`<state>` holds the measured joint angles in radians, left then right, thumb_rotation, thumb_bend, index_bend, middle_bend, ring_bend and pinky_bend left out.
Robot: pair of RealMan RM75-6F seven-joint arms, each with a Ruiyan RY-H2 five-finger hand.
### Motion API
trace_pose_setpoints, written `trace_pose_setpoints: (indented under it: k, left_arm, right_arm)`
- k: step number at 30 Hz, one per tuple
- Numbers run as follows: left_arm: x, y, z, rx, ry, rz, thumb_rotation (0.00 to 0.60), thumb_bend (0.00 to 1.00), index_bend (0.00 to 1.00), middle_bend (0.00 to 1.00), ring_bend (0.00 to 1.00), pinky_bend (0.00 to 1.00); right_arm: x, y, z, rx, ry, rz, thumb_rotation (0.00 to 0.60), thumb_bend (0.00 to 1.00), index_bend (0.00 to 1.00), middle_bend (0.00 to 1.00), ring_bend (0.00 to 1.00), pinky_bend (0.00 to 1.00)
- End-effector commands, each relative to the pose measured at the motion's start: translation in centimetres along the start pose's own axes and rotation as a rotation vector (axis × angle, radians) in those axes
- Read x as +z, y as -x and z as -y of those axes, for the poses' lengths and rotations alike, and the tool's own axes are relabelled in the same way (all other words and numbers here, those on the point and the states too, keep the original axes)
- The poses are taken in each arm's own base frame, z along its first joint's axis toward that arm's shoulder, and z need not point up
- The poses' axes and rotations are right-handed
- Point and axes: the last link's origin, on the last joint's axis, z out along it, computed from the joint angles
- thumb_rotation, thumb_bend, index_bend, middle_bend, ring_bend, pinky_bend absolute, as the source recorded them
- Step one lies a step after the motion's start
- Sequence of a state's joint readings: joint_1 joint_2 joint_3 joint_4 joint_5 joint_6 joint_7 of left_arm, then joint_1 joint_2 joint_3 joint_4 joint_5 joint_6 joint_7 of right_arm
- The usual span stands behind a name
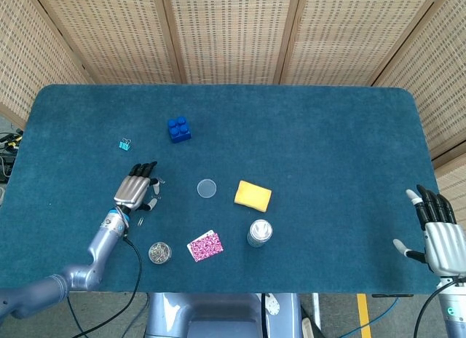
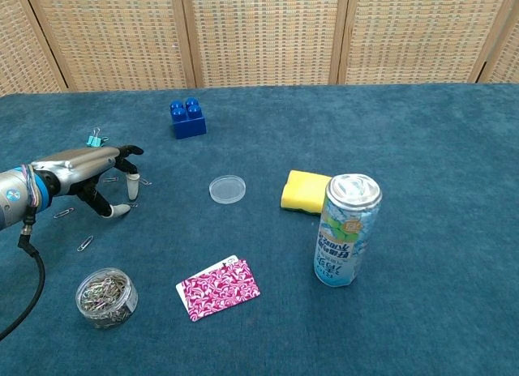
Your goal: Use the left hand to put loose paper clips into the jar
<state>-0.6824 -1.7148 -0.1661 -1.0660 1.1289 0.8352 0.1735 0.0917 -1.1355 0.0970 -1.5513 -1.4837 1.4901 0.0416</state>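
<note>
My left hand (image 1: 136,190) (image 2: 85,170) hovers low over the loose paper clips on the blue cloth, fingers apart and tips pointing down. One fingertip (image 2: 132,190) and the thumb tip stand close to the cloth, and I see nothing held between them. Paper clips lie around it: one (image 2: 144,181) just right of the fingers, one (image 2: 63,212) under the wrist, one (image 2: 85,243) (image 1: 140,221) nearer the front. The glass jar (image 2: 106,297) (image 1: 159,252), holding several clips, stands in front of the hand. My right hand (image 1: 437,234) hangs open off the table's right front corner.
The jar's clear lid (image 2: 227,189) lies right of the clips. A pink card (image 2: 218,288), a drink can (image 2: 347,230) and a yellow sponge (image 2: 306,190) sit further right. A blue brick (image 2: 187,118) and a teal binder clip (image 2: 96,139) lie behind.
</note>
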Motion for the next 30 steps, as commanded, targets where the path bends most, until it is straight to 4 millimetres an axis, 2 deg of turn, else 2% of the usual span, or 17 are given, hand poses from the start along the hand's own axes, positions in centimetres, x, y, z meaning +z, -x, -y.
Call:
trace_pose_setpoints:
  k: [1,10,30]
  left_arm:
    - [0.02,0.05,-0.05,0.004,0.0,0.0,0.6,0.36,0.53,0.0,0.0,0.0]
    - [0.04,0.37,0.0,0.012,-0.011,0.012,0.6,0.36,0.53,0.0,0.0,0.0]
    - [-0.14,0.42,0.18,0.013,-0.023,0.017,0.6,0.43,0.71,0.0,0.0,0.0]
  right_arm:
    - [0.01,-0.02,-0.03,0.0,0.0,0.0,0.6,0.0,0.06,0.0,0.0,0.0]
    - [-0.03,-0.08,-0.07,0.004,-0.001,0.0,0.6,0.0,0.06,0.0,0.0,0.0]
    - [-0.03,-0.12,-0.07,0.01,-0.001,0.002,0.6,0.0,0.06,0.0,0.0,0.0]
